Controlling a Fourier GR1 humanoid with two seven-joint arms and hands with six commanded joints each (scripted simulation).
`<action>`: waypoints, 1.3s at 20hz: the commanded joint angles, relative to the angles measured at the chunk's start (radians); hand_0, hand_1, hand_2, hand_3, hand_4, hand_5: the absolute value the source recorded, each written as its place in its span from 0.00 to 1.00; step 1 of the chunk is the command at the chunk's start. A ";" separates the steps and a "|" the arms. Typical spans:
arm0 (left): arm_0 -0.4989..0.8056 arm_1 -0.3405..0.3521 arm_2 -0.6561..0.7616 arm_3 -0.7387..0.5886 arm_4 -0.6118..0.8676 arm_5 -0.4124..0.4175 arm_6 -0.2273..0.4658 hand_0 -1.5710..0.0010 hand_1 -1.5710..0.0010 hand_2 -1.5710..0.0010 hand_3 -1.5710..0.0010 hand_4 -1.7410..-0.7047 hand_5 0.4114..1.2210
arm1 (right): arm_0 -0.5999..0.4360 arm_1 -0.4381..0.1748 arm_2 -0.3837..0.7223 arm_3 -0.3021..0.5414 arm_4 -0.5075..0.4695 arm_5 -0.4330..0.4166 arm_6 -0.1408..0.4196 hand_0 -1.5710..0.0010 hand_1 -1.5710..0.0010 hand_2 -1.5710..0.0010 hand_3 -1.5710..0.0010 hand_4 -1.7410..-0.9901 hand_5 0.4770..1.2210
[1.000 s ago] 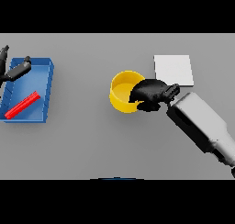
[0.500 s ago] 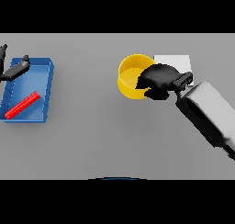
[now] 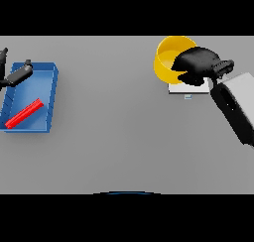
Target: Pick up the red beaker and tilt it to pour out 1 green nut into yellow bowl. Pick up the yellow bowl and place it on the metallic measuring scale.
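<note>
The yellow bowl (image 3: 167, 57) is at the upper right, held off the table in my right hand (image 3: 197, 65), whose fingers curl over its right rim. The bowl hangs over the left part of the metallic measuring scale (image 3: 189, 88), a pale flat plate mostly hidden under the hand and bowl. I cannot see inside the bowl well enough to tell whether a nut lies in it. The red beaker (image 3: 24, 113) lies on its side in the blue tray (image 3: 48, 98) at the left. My left hand (image 3: 14, 74) shows at the far left edge, over the tray's top corner.
The blue tray stands at the left edge of the grey table (image 3: 114, 127). My right forearm (image 3: 237, 107) runs from the lower right up to the scale.
My right hand has carried the yellow bowl up and to the right, from the table's middle right to over the scale. The left hand and the tray have not moved.
</note>
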 commanded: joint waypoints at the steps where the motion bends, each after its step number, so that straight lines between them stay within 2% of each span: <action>1: 0.013 0.010 -0.001 -0.016 0.000 0.004 0.003 1.00 1.00 1.00 1.00 0.89 0.43 | 0.000 -0.008 -0.001 0.040 0.013 -0.025 -0.018 0.00 0.00 0.00 0.23 0.03 1.00; 2: 0.013 0.014 0.001 -0.017 0.002 0.004 0.012 1.00 1.00 1.00 1.00 0.88 0.44 | -0.001 -0.010 -0.010 0.068 0.012 -0.037 -0.012 0.00 0.00 0.00 0.24 0.03 1.00; 4: 0.012 0.014 0.005 -0.014 0.003 0.006 0.011 1.00 1.00 1.00 1.00 0.88 0.45 | -0.015 -0.020 -0.016 0.133 0.019 -0.070 -0.048 0.00 0.00 0.00 0.25 0.03 1.00; 6: 0.010 0.016 0.001 -0.018 -0.002 0.007 0.018 1.00 1.00 1.00 1.00 0.89 0.45 | -0.026 -0.009 -0.017 0.195 0.024 -0.096 -0.036 0.00 0.00 0.00 0.25 0.03 1.00; 9: 0.019 0.014 0.006 -0.009 0.008 0.001 0.013 1.00 1.00 1.00 1.00 0.89 0.43 | -0.051 0.014 -0.014 0.315 0.029 -0.148 -0.056 0.00 0.00 0.00 0.20 0.02 1.00; 11: 0.004 0.016 0.003 -0.010 0.002 -0.003 0.029 1.00 1.00 1.00 1.00 0.89 0.43 | -0.065 0.025 -0.010 0.380 0.038 -0.186 -0.075 0.00 0.00 0.00 0.13 0.02 1.00; 12: 0.001 0.014 0.005 0.002 0.002 -0.006 0.029 1.00 1.00 1.00 1.00 0.90 0.42 | -0.062 0.028 -0.006 0.404 0.039 -0.202 -0.089 0.00 0.00 0.00 0.12 0.02 1.00; 13: 0.004 0.016 0.002 -0.008 -0.001 0.001 0.035 1.00 1.00 1.00 1.00 0.90 0.42 | -0.068 0.045 -0.001 0.432 0.047 -0.219 -0.073 0.00 0.00 0.00 0.10 0.02 1.00; 15: 0.009 0.013 0.002 0.002 0.000 -0.003 0.019 1.00 1.00 1.00 1.00 0.91 0.40 | -0.077 0.053 0.000 0.475 0.047 -0.239 -0.098 0.00 0.02 0.00 0.07 0.02 1.00; 17: 0.008 0.009 0.003 0.003 0.003 -0.006 0.010 1.00 1.00 1.00 1.00 0.91 0.39 | -0.077 0.070 0.005 0.509 0.049 -0.254 -0.077 0.00 0.05 0.00 0.05 0.02 1.00; 21: 0.009 0.002 0.004 0.015 0.000 0.001 0.004 1.00 1.00 1.00 1.00 0.90 0.40 | -0.095 0.079 0.007 0.563 0.043 -0.271 -0.099 0.01 0.10 0.00 0.06 0.03 1.00; 22: 0.007 -0.001 0.004 0.020 -0.002 0.000 -0.003 1.00 1.00 1.00 1.00 0.90 0.40 | -0.099 0.077 0.004 0.575 0.037 -0.273 -0.115 0.03 0.11 0.00 0.16 0.02 1.00; 23: -0.001 -0.008 0.000 0.024 -0.006 0.000 0.002 1.00 1.00 1.00 1.00 0.90 0.41 | -0.109 0.085 0.001 0.587 0.031 -0.259 -0.097 0.02 0.10 0.00 0.26 0.02 1.00; 24: 0.000 -0.005 0.000 0.020 -0.003 -0.005 0.002 1.00 1.00 1.00 1.00 0.90 0.41 | -0.112 0.091 -0.002 0.591 0.023 -0.248 -0.099 0.02 0.08 0.05 0.35 0.11 1.00; 25: -0.008 -0.004 -0.002 0.019 -0.007 -0.006 0.014 1.00 1.00 1.00 1.00 0.90 0.41 | -0.112 0.092 -0.004 0.596 0.020 -0.243 -0.090 0.03 0.14 0.14 0.42 0.19 0.88; 26: -0.007 -0.002 0.001 0.024 -0.005 -0.006 0.017 1.00 1.00 1.00 1.00 0.90 0.41 | -0.113 0.087 -0.008 0.604 0.017 -0.242 -0.095 0.22 0.31 0.28 0.48 0.26 0.77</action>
